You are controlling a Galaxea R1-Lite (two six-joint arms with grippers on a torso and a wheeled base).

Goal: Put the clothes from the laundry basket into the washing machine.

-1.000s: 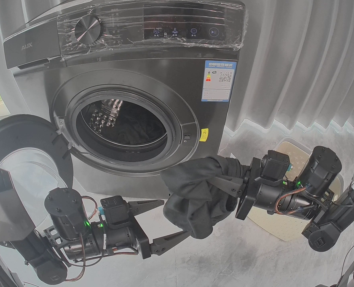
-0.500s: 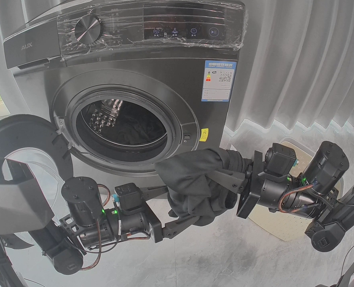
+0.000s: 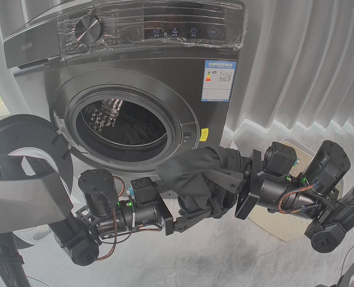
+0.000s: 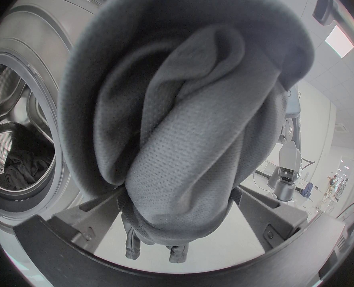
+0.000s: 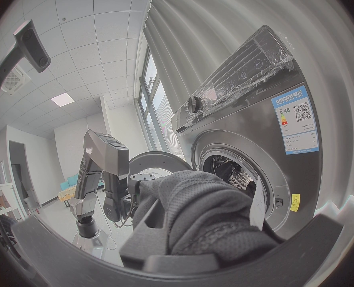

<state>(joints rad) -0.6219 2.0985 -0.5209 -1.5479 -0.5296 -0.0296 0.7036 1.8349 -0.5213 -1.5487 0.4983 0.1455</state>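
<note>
A dark grey garment (image 3: 193, 176) hangs in front of the washing machine (image 3: 145, 80), below and to the right of its open drum (image 3: 123, 124). My right gripper (image 3: 215, 180) is shut on the garment's right end; its own camera shows the bunched cloth (image 5: 209, 220) between the jaws. My left gripper (image 3: 191, 203) comes in from the left, open, with its fingers (image 3: 193, 219) on either side of the garment's hanging lower part. The left wrist view has the cloth (image 4: 185, 132) between the spread fingers (image 4: 270, 216). Dark clothes (image 3: 139, 130) lie inside the drum.
The round door (image 3: 23, 144) is swung open to the left, behind my left arm. The white perforated laundry basket (image 3: 282, 226) stands on the floor at the right, under my right arm. A white curtain (image 3: 304, 60) hangs behind it.
My left arm has moved right and forward, bringing its open fingers around the garment's lower part. The right gripper has risen slightly with the garment.
</note>
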